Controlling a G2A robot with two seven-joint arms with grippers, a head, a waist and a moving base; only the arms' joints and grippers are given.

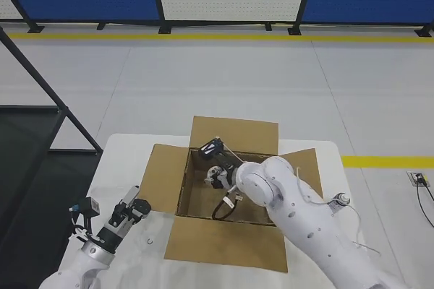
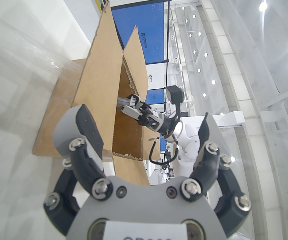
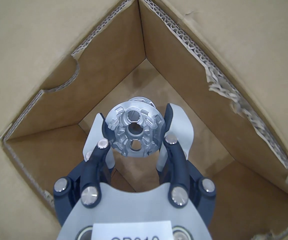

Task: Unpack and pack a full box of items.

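We have the right claw [image 3: 136, 117] down inside the open box [image 3: 109, 76]. Its 2 fingers are clamped on the rim of 1 cast metal part [image 3: 136, 136], a round silver hub with a centre hole, held above the cardboard floor as far as we can judge. Beneath and ahead of that claw the floor of the box is bare brown cardboard. We see no other item lying there, though what lies behind the claw is hidden from us. The left claw [image 2: 144, 112] sits well above the white table [image 1: 130, 155], with the box's outer flap just ahead of it and the part well apart from it. Its fingers are spread and nothing is between them. In the top view all 4 flaps fold outward, and a small grey thing [image 1: 340, 199] lies on the table beside the left arm, too small for us to name. We judge the task to be near its turning point. The box looks close to empty, so this is either the last part out or the 1st part back in, and we cannot tell which. Either way, most of the packing appears left to do.
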